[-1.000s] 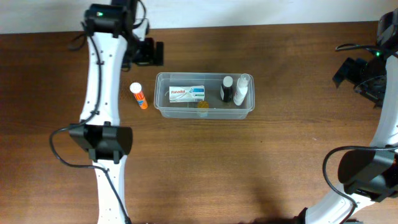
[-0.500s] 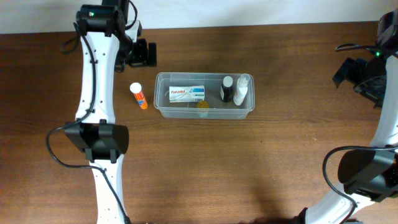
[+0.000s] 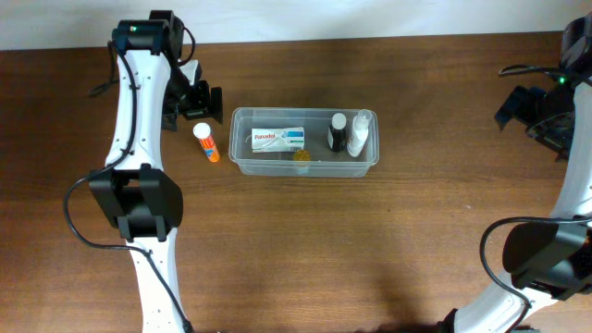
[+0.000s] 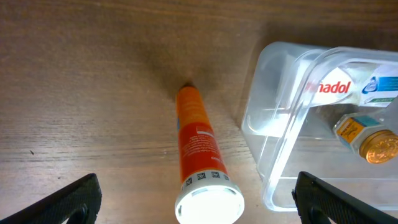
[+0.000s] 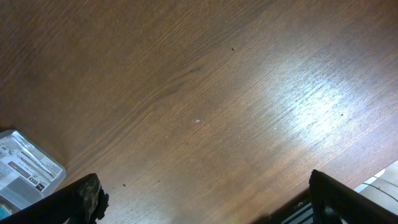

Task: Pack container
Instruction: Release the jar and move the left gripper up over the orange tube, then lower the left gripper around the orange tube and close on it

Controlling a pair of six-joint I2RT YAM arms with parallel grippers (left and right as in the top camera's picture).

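Note:
The container (image 3: pixel 370 165), a clear rectangular tub, sits mid-table; its corner shows in the left wrist view (image 4: pixel 283 155). Inside lie a white Panadol box (image 3: pixel 277 140), a small gold-capped jar (image 3: pixel 302 156), a white-capped black bottle (image 3: pixel 338 132) and a clear bottle (image 3: pixel 360 132). An orange tube with a white cap (image 3: pixel 205 141) stands on the table just left of the container. My left gripper (image 3: pixel 194 104) hovers open right above that tube (image 4: pixel 198 143), which stands between the spread fingers (image 4: pixel 71 199). My right gripper (image 3: pixel 541 111) stands open over bare wood at the far right.
The table's back edge runs along the top of the overhead view. In the right wrist view a corner of the container (image 5: pixel 25 168) shows at the lower left, and the table edge (image 5: pixel 367 186) at the lower right.
My left gripper has moved down and slightly left, from behind the tube to over it. The right arm has not moved.

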